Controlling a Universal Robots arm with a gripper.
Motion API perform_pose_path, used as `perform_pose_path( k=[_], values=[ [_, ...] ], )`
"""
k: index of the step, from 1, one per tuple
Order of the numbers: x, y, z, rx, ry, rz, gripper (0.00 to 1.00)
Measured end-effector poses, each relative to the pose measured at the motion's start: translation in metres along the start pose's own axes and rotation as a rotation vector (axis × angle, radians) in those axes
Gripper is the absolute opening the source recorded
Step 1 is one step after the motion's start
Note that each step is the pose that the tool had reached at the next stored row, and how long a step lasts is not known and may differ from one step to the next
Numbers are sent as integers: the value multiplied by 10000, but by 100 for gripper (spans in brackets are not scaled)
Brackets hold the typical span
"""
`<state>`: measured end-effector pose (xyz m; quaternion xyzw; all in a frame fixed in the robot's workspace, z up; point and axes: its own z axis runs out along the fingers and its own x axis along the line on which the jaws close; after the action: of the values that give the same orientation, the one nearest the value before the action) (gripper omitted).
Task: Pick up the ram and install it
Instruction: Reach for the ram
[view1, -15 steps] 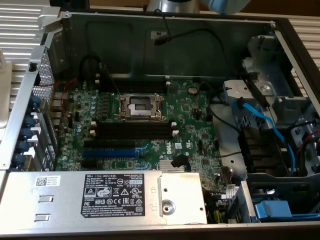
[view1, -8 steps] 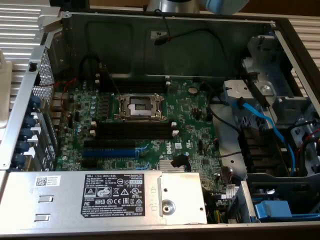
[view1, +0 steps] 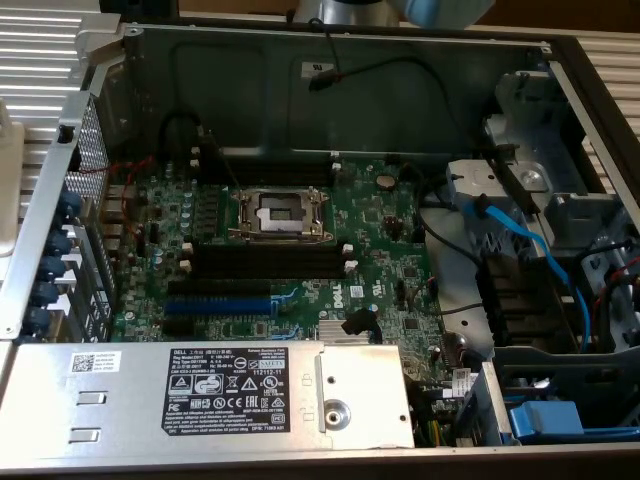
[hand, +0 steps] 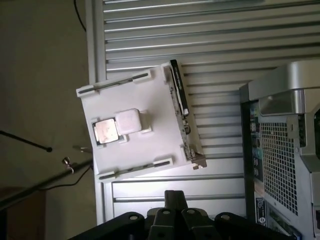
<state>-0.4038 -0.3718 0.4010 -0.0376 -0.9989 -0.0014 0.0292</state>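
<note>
Ram (hand: 180, 95) edge-on along white tray (hand: 150, 95), fingers (hand: 171, 201) partly cropped

Green motherboard (view1: 380, 250) with black memory slots (view1: 265, 262) tipped by white clips, and one blue slot (view1: 215, 305). Silver-grey power supply (view1: 360, 400), its black label printed in white. Bright blue cable (view1: 522, 243). White tray (hand: 145, 95), dark ram (hand: 180, 95), black gripper (hand: 172, 197), ribbed silver table (hand: 210, 30), case grille (hand: 280, 150) dotted with fine holes

Open case (view1: 250, 80) holds green motherboard (view1: 390, 260), CPU socket (view1: 280, 213), labelled power supply (view1: 150, 395)
</note>
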Motion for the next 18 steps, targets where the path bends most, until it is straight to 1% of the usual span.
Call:
perform_pose_path(
  k=[1,2,4,5,7,9,12,16,18],
  values=[
    [16,12,3,36,-87,2,10],
    [31,19,5,63,-200,4,10],
    [62,25,8,97,-450,6,10],
    [87,27,11,98,-547,7,10],
    [162,28,15,93,-615,7,10],
    [237,30,19,90,-657,6,10],
    [363,34,27,87,-686,8,10],
    [526,49,36,88,-692,7,10],
    [589,76,40,86,-702,7,10]
  ],
)
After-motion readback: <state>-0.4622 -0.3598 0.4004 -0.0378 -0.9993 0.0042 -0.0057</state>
